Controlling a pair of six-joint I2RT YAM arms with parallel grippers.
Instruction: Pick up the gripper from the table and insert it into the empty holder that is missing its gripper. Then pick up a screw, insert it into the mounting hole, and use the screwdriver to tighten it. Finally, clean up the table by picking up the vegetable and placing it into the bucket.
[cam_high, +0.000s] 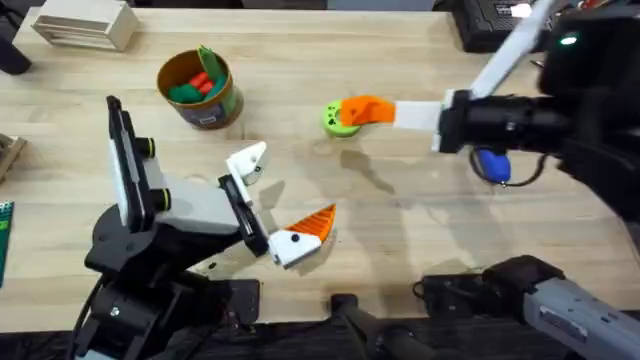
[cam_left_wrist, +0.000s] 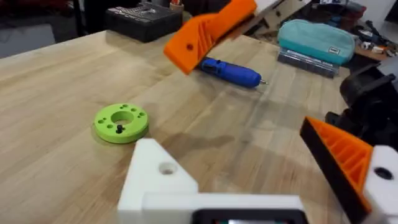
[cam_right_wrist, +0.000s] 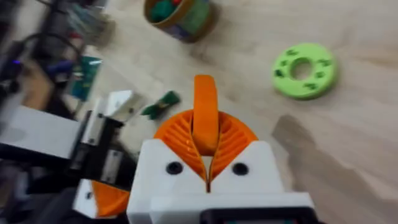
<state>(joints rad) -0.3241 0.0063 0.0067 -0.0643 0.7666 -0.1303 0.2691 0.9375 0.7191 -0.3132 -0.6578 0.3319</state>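
Note:
My right gripper (cam_high: 368, 110) hovers over the table's middle, shut on the orange gripper (cam_right_wrist: 205, 99), a ribbed wedge standing up between its orange pads. Beside it lies a green ring (cam_high: 337, 121) with a small black screw (cam_left_wrist: 119, 129) on it. My left gripper (cam_high: 280, 200) is open; one finger is the bare white holder (cam_high: 247, 160), the other carries an orange pad (cam_high: 318, 222). The dark green vegetable (cam_right_wrist: 160, 104) lies close to the holder (cam_right_wrist: 121, 102). The blue screwdriver (cam_left_wrist: 230, 71) lies under the right arm. The bucket (cam_high: 200, 90) stands at the back left.
A wooden rack (cam_high: 85, 25) sits at the far left corner. A teal pouch (cam_left_wrist: 317, 40) and a black box (cam_left_wrist: 143, 22) lie beyond the screwdriver. Bare wood stretches between the two grippers.

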